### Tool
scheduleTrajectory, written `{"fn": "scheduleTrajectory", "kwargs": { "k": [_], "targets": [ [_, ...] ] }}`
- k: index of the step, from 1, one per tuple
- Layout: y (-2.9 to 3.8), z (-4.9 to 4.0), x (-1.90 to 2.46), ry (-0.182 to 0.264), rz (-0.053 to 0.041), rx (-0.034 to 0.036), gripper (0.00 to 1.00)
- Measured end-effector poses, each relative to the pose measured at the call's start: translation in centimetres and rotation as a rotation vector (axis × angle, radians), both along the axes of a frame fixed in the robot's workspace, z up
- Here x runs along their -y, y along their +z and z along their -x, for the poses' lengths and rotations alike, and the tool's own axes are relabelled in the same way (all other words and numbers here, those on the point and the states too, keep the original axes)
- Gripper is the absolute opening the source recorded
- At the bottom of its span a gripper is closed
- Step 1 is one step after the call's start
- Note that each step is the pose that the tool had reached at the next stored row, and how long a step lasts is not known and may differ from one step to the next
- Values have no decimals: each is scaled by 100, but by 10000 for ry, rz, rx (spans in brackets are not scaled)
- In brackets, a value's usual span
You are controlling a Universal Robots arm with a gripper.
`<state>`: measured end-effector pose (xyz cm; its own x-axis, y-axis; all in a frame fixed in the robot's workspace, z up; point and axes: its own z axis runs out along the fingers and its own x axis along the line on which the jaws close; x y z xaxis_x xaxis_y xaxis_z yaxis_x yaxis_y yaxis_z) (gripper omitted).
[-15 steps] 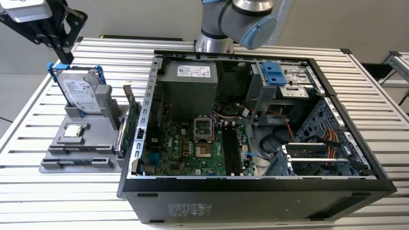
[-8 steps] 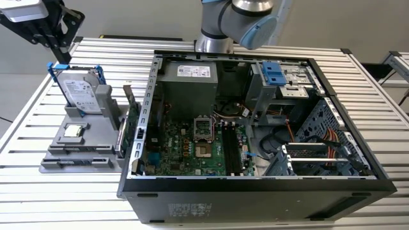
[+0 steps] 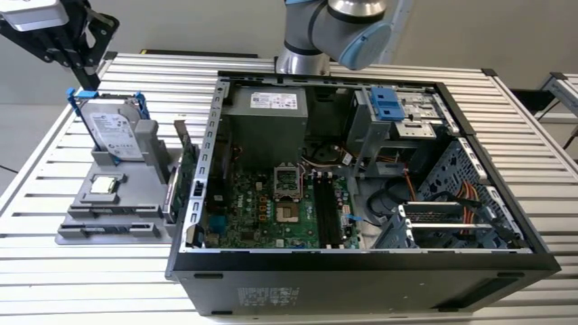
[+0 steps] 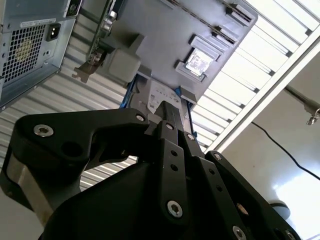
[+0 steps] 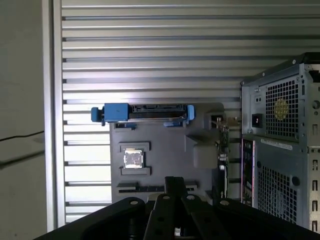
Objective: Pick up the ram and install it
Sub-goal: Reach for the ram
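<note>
**Claw closed and empty above the parts holder; rams in their slots**

Exterior view: one open black computer case (image 3: 361, 277) lies on the slatted aluminium worktop (image 3: 81, 284). At the exterior view's left sits one grey moulded parts holder (image 3: 135, 213) carrying five parts. These are one silver hard drive in a blue bracket (image 3: 116, 135) standing upright, one square silver processor chip (image 3: 105, 184), one green expansion card (image 3: 181, 169) on edge beside the case, and two long, thin dark rams (image 3: 118, 229) in the slots along the holder's near edge. The single arm's black claw (image 3: 91, 62) hangs well above the holder.

Second wrist view: the claw (image 4: 167, 107) points down at the holder (image 4: 165, 30) and the chip (image 4: 198, 62). Its fingertips are drawn together with nothing between them.

First wrist view: the claw (image 5: 173, 181) looks down on the holder (image 5: 165, 150). One ram (image 5: 137, 188) shows as a dark strip partly behind the closed tips, and the hard drive (image 5: 145, 112) sits at the holder's opposite edge.
</note>
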<state>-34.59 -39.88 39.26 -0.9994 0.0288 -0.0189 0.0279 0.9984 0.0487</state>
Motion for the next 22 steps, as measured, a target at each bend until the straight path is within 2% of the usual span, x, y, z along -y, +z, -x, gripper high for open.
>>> {"fn": "scheduleTrajectory", "kwargs": {
  "k": [9, 22],
  "targets": [
    [0, 0, 35, 3, 0, 0, 0],
    [-1, 47, 124, 104, 0, 0, 0]
  ]
}}
